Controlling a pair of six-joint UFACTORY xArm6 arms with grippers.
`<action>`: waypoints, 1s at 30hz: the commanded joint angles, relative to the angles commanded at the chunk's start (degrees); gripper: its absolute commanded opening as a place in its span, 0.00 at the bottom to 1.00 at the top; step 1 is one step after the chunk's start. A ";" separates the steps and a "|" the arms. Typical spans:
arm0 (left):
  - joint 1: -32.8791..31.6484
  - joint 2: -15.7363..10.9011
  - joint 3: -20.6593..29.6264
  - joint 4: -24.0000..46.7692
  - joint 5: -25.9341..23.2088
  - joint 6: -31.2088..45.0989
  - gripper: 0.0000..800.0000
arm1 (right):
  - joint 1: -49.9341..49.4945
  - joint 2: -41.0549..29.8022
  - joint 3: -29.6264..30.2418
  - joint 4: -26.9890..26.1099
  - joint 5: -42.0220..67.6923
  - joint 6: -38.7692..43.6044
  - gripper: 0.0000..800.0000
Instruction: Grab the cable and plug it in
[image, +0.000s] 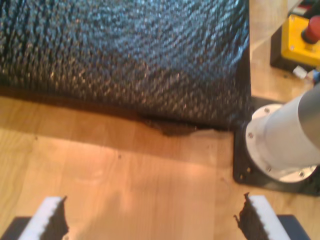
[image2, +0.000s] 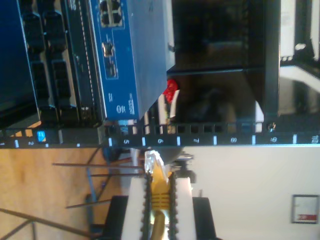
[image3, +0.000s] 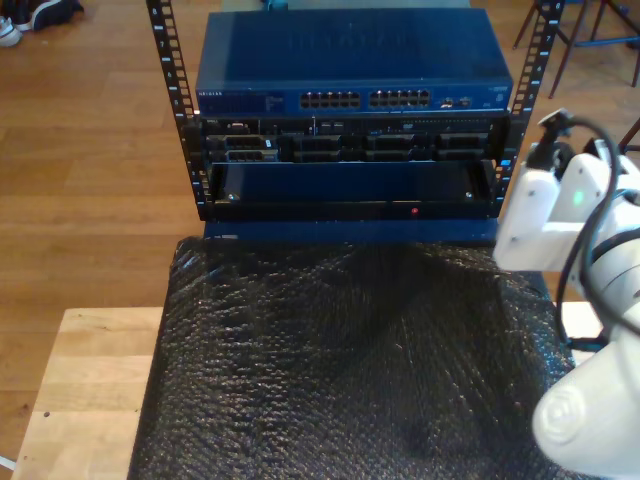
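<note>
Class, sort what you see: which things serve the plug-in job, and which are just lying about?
For the job: cable, held in my second gripper; blue switch with its ports; rack.

Lying about: black bubble wrap; emergency stop button; wooden table.

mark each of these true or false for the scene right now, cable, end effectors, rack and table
1. My second end effector is shut on the thin pale-yellow network cable. True.
2. The cable's small clear plastic plug is already seated in a port. False: it is still in open air, short of the black perforated rack rail.
3. My first end effector holds a cable. False: its pads stand apart over bare light wooden table.
4. The blue metal network switch sits at the top of the rack in the exterior view. True.
5. The table is covered by a red cloth. False: black bubble-textured sheeting covers it.
</note>
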 joint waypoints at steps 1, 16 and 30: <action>0.62 0.00 0.26 0.97 0.00 0.97 1.00 | 0.70 1.14 0.00 0.09 -1.49 0.00 0.00; 8.88 -0.35 7.03 8.09 -2.02 15.12 1.00 | 10.37 18.46 -3.16 8.62 -18.20 -3.25 0.00; 12.31 -7.56 20.13 14.33 -2.55 24.44 1.00 | 13.54 26.11 -6.51 12.48 -21.01 -3.78 0.00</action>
